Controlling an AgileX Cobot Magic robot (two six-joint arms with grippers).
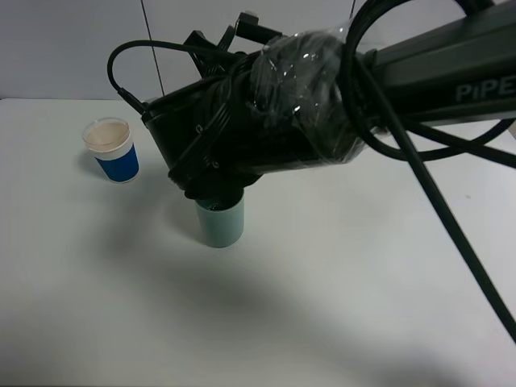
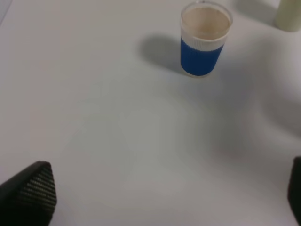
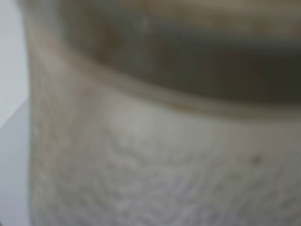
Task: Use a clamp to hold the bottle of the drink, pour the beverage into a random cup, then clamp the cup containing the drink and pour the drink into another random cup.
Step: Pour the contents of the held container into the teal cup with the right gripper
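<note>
Well, from the high camera my right arm point(image 1: 427, 60) reaches across the middle of the white tabletop point(image 1: 339, 306), its wrist wrapped in clear plastic film point(image 1: 302, 72). My right pincer point(image 1: 211, 195) points mostly sideways, not down at the mouth of the teal-green tumbler point(image 1: 222, 226), which stands upright near the middle of the tabletop. The pincer's black body covers the tumbler's rim, so its fingertips are hidden. Its jaws are together, and I cannot tell whether they nip the rim or not. The blue-banded white cup point(image 1: 113, 151) stands upright well apart from that pincer, toward the far left.

From my left wrist, my left pincer point(image 2: 162, 197) is spread wide. One ribbed black fingertip point(image 2: 30, 193) shows at one edge and the other barely shows at the opposite edge, with only tabletop between them. The blue-banded white cup point(image 2: 203, 40) stands ahead of it, well apart, pinkish-beige inside. Beyond it, at the corner, part of a pale yellow-green cup point(image 2: 289, 14) shows.

From my right wrist, a pale curved wall point(image 3: 155, 160) under a darker band fills the picture. It is close against the lens and too blurred for me to name.
</note>
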